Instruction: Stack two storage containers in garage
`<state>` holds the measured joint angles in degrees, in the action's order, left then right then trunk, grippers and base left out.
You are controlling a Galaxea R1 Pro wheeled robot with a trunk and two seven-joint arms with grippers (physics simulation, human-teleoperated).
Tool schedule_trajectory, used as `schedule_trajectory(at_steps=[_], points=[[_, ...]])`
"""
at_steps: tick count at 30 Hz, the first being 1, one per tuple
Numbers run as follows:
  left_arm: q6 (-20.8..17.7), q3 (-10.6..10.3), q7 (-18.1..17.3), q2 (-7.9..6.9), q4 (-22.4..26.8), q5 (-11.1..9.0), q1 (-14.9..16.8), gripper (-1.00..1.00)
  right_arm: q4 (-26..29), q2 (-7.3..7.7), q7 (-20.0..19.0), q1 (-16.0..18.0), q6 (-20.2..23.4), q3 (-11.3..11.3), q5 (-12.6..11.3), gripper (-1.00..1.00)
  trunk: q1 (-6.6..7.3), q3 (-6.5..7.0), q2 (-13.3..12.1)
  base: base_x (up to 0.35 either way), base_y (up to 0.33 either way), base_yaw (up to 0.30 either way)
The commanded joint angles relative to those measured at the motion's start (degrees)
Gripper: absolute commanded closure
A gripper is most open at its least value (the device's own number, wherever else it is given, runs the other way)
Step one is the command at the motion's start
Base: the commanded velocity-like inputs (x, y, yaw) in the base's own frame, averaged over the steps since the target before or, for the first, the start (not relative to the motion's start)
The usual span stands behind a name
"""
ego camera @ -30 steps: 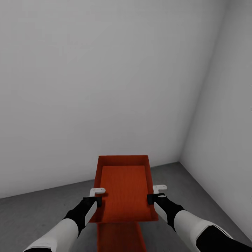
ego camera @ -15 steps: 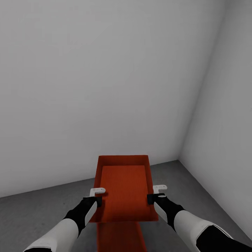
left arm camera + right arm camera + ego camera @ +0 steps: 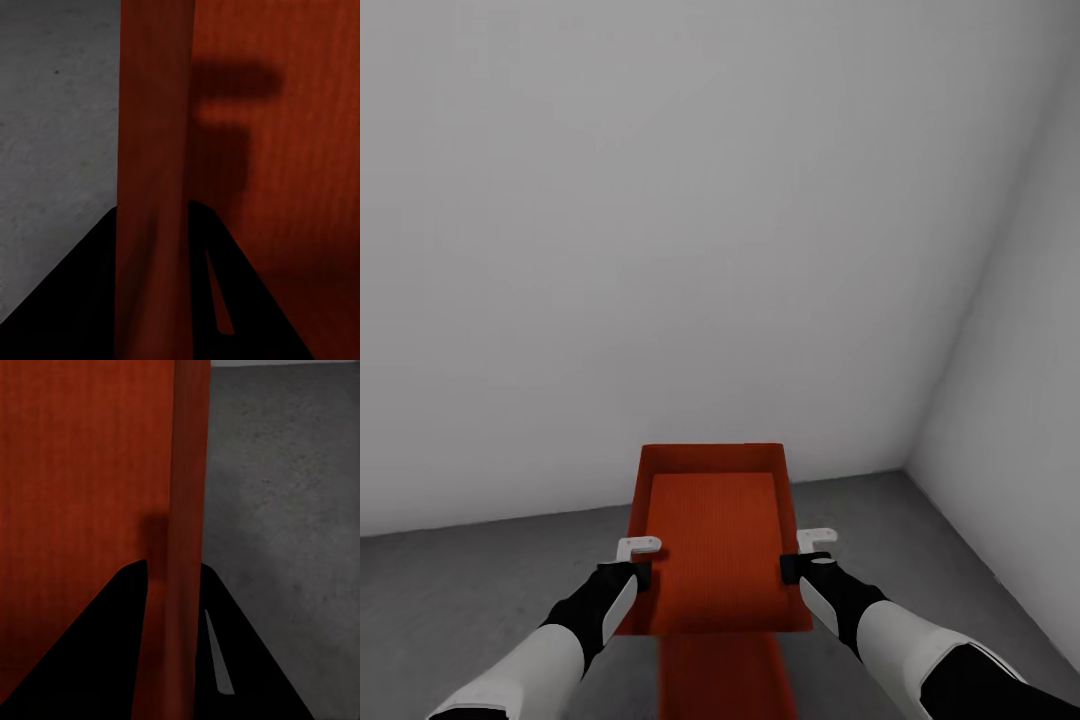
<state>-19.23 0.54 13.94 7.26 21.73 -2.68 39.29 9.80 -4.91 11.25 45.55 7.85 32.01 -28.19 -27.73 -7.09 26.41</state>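
While both arms are stretched forward and slightly inward from the lower corners of the head view, a red-orange container is carried between them, level and open side up, in front of the trunk. Its left long wall is gripped by the left gripper and its right long wall by the right gripper, each nearer the end of the wall closest to the trunk. A white bracket is seen above each wrist, beside the rim, and the black forearm sections are followed by white sleeves toward the camera.

At the left wrist the container wall is seen running between the two dark fingers, one finger outside the wall and one inside the bin, so the jaws are closed on that wall. At the right wrist the same is shown: the wall is clamped between dark fingers on either side, with the ribbed inner floor of the bin on one side and concrete on the other.

Below the held bin, toward the bottom edge of the head view, a second red-orange container is partly seen, lower down and overlapped by the first; whether the two touch cannot be told.

Dark grey mottled floor is spread beneath, and plain white-grey walls are met in a corner at the right.
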Motion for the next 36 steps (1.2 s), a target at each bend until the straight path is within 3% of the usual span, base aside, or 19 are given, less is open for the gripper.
schedule_trajectory(at_steps=[1,11,36], points=[[-0.3,-0.3,0.4,-1.83,-0.1,-1.0,0.0,1.00,0.3,0.78,0.4,0.1,-1.4,0.5,0.3,1.00,-0.03,-0.12,0.1,0.000,0.000,0.175],[-0.3,-0.3,0.4,-1.84,-0.1,-1.0,0.0,1.00,0.3,0.78,0.4,0.1,-1.5,0.5,0.3,1.00,-0.03,-0.26,0.1,0.000,0.000,0.026],[-0.3,-0.3,0.4,-1.85,-0.1,-1.0,0.0,1.00,0.3,0.78,0.4,0.1,-1.5,0.5,0.3,1.00,-0.03,-2.54,0.1,0.000,0.000,0.000]])
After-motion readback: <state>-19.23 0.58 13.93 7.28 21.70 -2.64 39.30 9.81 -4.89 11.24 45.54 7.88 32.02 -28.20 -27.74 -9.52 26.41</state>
